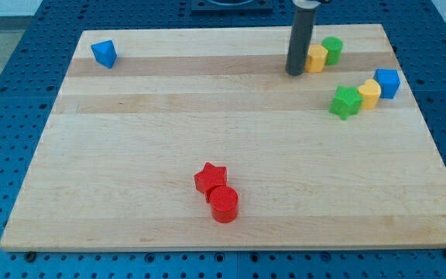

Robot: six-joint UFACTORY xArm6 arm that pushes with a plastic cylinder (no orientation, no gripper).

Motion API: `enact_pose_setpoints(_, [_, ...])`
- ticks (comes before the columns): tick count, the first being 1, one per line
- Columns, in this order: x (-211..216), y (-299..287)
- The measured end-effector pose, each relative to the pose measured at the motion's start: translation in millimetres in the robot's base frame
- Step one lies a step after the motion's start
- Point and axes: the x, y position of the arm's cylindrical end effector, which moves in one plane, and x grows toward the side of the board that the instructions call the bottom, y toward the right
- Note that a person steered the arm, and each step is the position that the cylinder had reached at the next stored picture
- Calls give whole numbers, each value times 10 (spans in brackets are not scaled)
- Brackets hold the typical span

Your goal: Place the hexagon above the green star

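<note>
The dark rod's tip (294, 73) sits on the wooden board (130, 155), touching the left side of the yellow hexagon block (316, 58); it grips nothing, only pushes. A green cylinder block (332, 49) touches the hexagon's right. The green star block (345, 101) lies lower right, beside a yellow block (369, 94) and a blue cube (387, 83). Best, likely: nudge rightward gently, stopping above the star without dragging the cylinder into that row of 3.

The wooden board (130, 155) carries blue, yellow, green and red blocks.
</note>
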Motion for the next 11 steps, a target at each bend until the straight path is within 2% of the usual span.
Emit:
enact_pose_setpoints(1, [-49,-204])
enact_pose_setpoints(3, [-585,-83])
enact_pose_setpoints(4, [-544,202])
enact_pose_setpoints(6, [-473,365])
enact_pose_setpoints(8, [230,381])
enact_pose_setpoints(9, [112,381])
enact_pose_setpoints(10, [-282,380])
enact_pose_setpoints(11, [-346,408])
